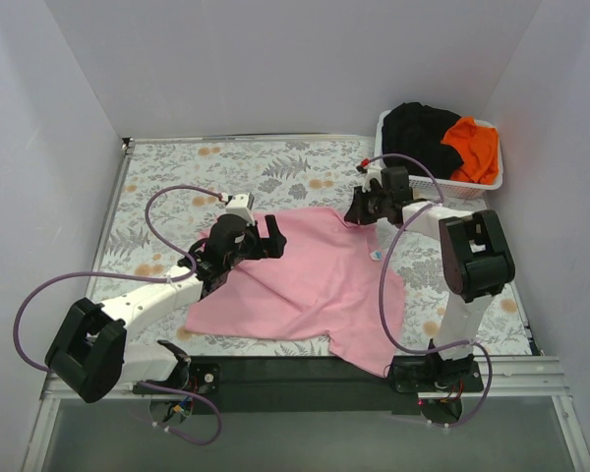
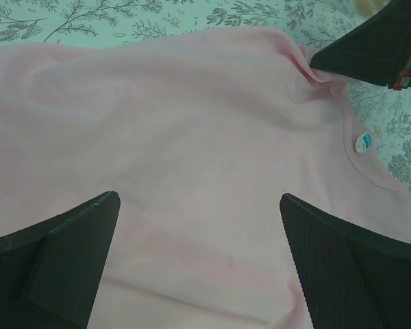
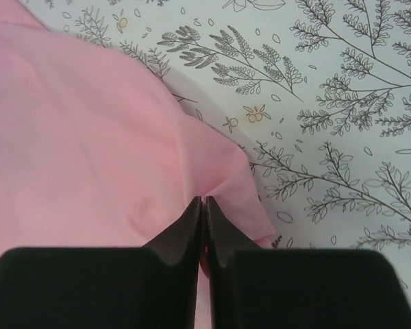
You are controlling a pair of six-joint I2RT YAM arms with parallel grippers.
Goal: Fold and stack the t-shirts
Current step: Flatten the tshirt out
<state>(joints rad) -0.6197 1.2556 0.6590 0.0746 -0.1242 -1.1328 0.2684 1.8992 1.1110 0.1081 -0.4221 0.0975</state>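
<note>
Top external: white basket (image 1: 469, 187) holds black t-shirt (image 1: 418, 126) and orange t-shirt (image 1: 475, 147).

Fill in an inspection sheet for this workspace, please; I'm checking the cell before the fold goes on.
Surface: floral table cover, flat, bare around the spread shirt.
Job's things: pink t-shirt spread out, rumpled, one corner reaching the near edge; black t-shirt and orange t-shirt bundled in the white basket, far right corner.
Clutter: nothing seen.
Grippers: left gripper open, over the pink t-shirt; right gripper shut on its edge near the collar.
Cables: purple cables loop off both arms; the right one crosses the shirt's side.
Surroundings: plain white walls on three sides.
</note>
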